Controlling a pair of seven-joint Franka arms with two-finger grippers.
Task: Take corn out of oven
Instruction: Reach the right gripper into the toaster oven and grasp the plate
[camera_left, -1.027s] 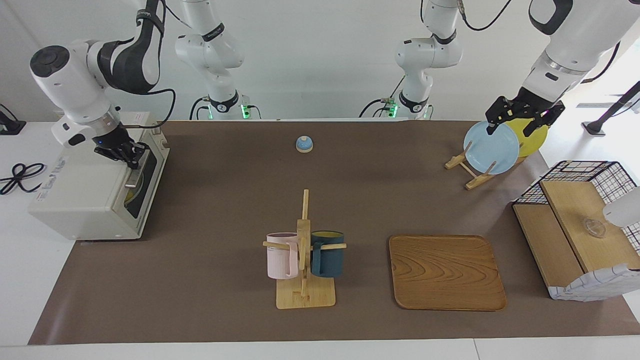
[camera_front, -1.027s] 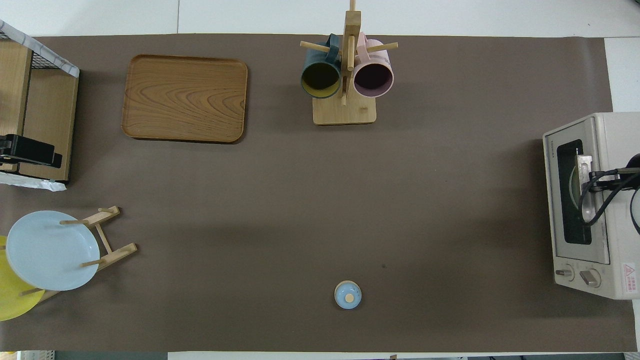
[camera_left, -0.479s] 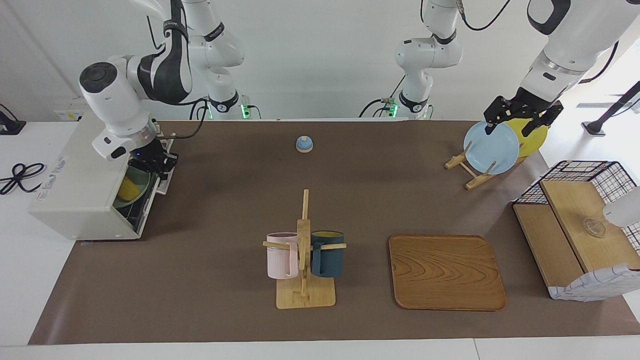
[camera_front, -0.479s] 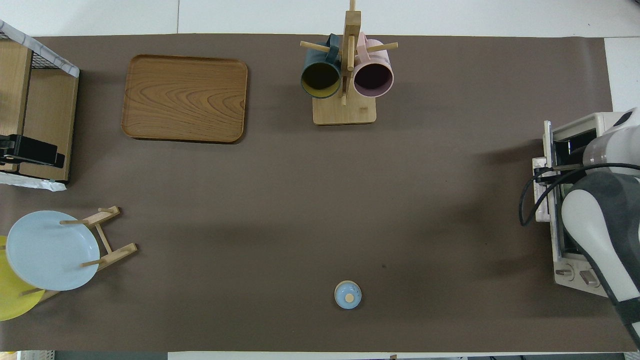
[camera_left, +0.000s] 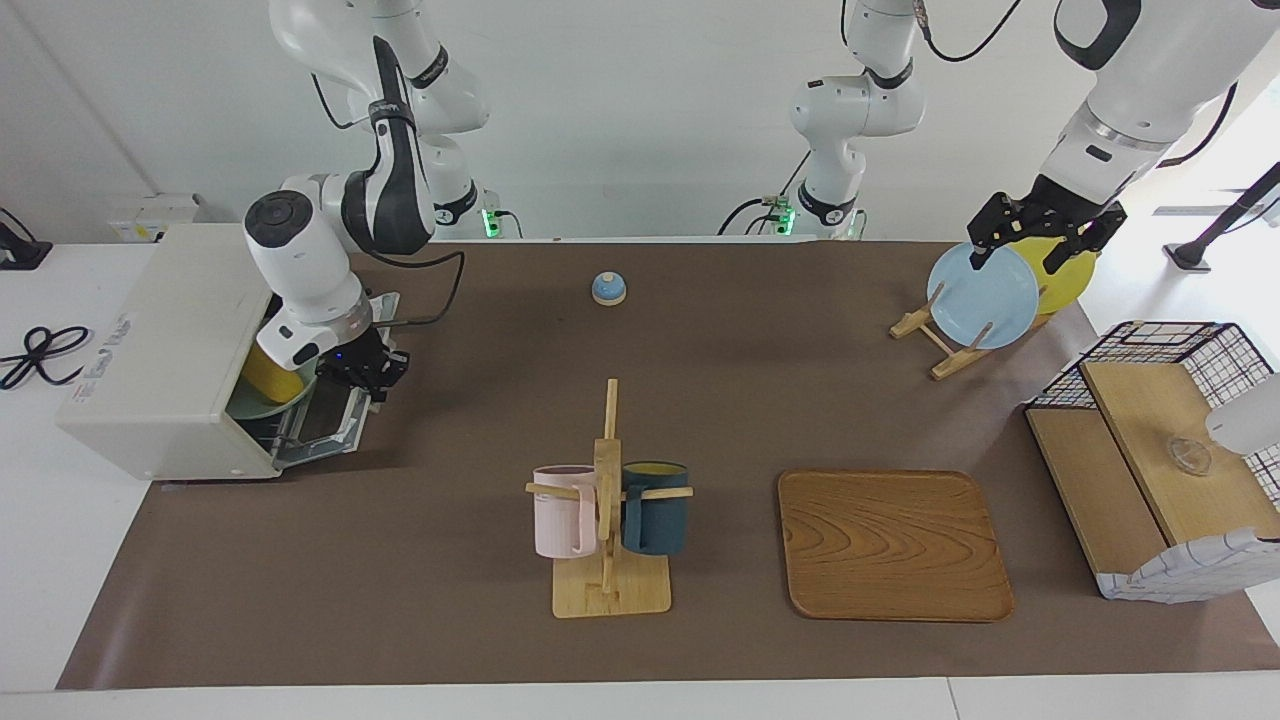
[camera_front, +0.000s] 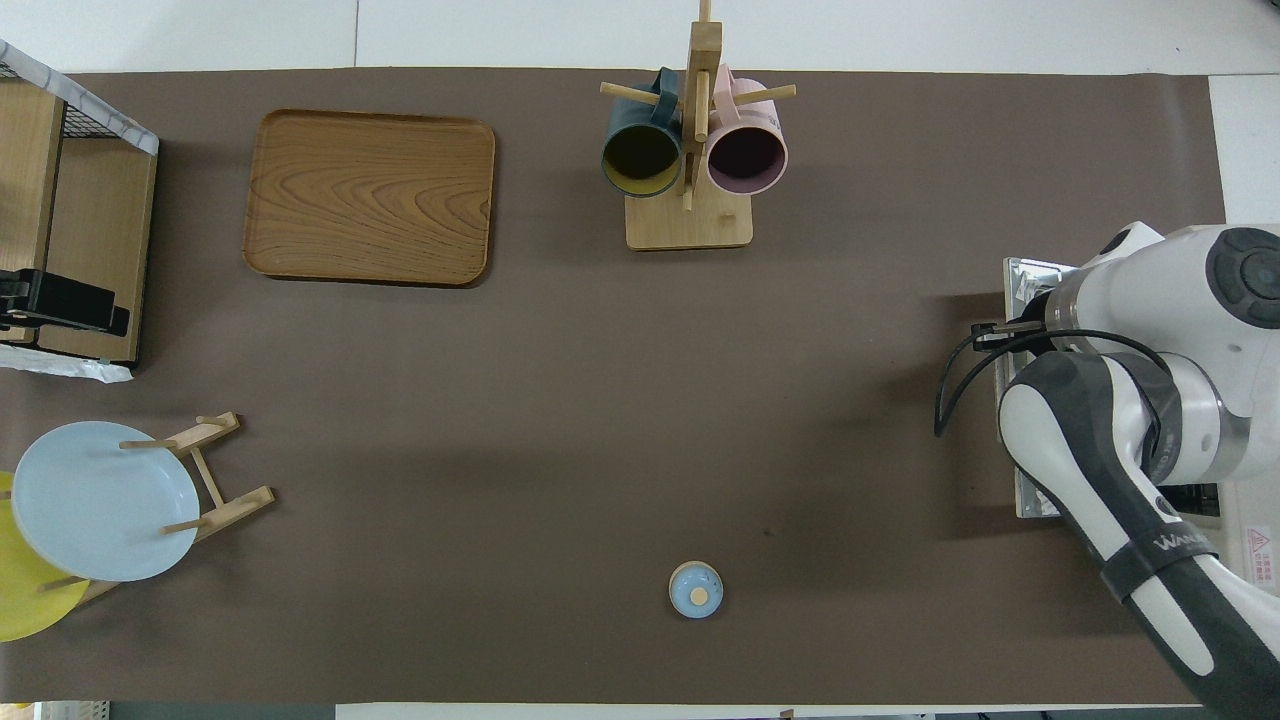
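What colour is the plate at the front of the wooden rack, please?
Light blue plate, clearest in the facing view.

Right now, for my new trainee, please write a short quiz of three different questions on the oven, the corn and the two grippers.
1. True or false: the oven door is down.
2. Where is the corn? A in the oven, B on the wooden tray, C in a mug.
3. Which gripper is at the plate rack?

Key:
1. True; the right gripper is at the door's edge.
2. A.
3. Neither; the left gripper is high up, off to the side.
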